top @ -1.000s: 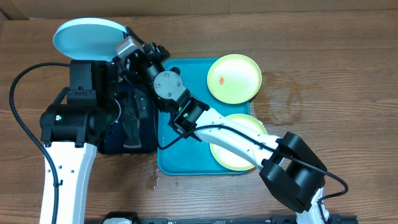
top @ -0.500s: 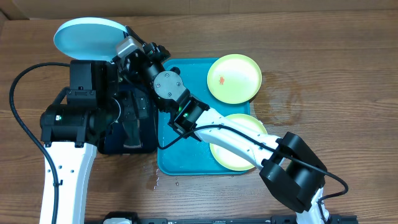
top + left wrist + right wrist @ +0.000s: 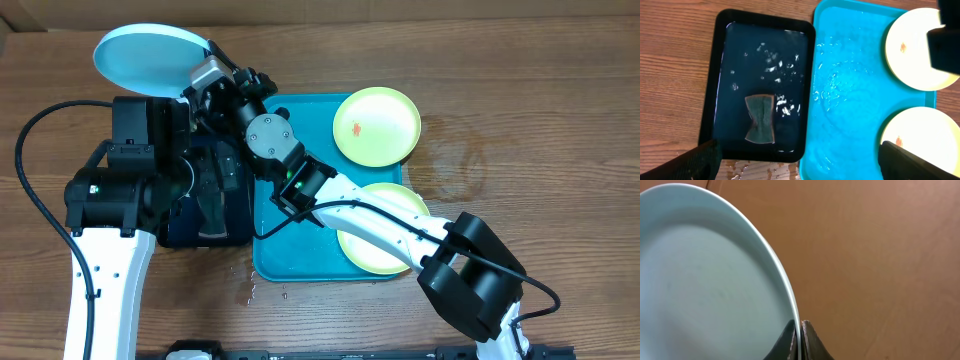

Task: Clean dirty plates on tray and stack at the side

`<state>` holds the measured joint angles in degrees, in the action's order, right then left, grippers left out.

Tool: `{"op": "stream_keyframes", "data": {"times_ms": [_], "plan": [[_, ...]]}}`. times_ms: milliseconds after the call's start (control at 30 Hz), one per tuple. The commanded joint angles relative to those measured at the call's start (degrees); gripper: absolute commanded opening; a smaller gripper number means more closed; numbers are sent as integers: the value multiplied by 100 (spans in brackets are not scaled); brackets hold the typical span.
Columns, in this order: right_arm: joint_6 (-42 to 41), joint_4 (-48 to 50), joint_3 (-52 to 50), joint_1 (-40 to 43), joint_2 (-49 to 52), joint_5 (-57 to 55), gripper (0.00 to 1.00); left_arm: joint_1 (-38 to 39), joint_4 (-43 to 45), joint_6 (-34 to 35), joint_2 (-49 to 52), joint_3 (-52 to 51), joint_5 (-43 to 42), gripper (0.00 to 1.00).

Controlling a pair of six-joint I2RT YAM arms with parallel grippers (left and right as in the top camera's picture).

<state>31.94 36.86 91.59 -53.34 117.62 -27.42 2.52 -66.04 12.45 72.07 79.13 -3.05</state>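
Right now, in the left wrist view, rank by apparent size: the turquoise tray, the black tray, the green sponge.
1. turquoise rectangular plastic tray, even cropped by the frame
2. black rectangular plastic tray
3. dark green sponge

Robot test bench: wooden table [image 3: 560, 120], cabled arms [image 3: 390, 225]

The round plastic plate [image 3: 147, 58] was pale blue, the rectangular plastic tray [image 3: 290, 255] bright turquoise. A round light-green plastic plate [image 3: 376, 126] bore a red-orange smear.
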Motion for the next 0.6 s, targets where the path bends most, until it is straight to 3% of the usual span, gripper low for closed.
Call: {"op": "stream_keyframes", "data": {"times_ms": [0, 467, 567], "plan": [[-48, -181, 107, -28, -190, -87, 4, 17, 4, -68, 26, 48, -83, 100], [-83, -787, 107, -28, -190, -111, 4, 11, 2, -68, 31, 48, -83, 100], [-1145, -1231, 105, 15, -190, -448, 4, 11, 2, -68, 31, 48, -83, 100]]}}
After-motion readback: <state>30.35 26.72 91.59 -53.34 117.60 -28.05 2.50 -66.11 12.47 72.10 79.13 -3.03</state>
